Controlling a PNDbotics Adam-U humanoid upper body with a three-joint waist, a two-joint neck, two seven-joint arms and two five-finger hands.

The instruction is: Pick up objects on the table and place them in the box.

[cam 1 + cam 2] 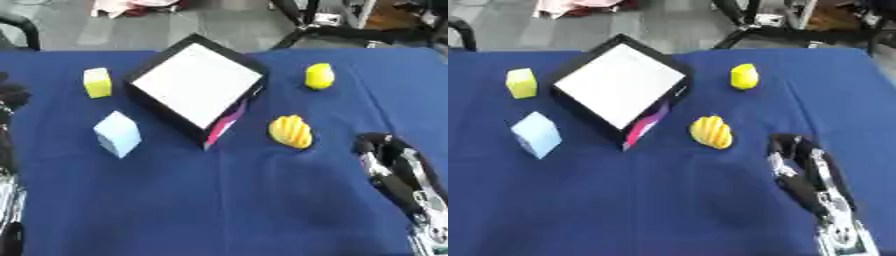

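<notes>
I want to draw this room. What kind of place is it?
Probably a robot lab or workshop: a table under a blue cloth, toy-like blocks around a box, and a grey floor with chair legs beyond.

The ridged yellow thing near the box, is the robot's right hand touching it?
Apart. The right eye view shows blue cloth between the ridged yellow thing and the right hand.

No text, label, brand, number or sign can be read anywhere in either view. The box point(197, 82) shows a plain white inner face and black walls with a pink patch on one side, none of it lettered. The yellow and pale blue objects on the desk point(227, 200) carry no readable markings.
</notes>
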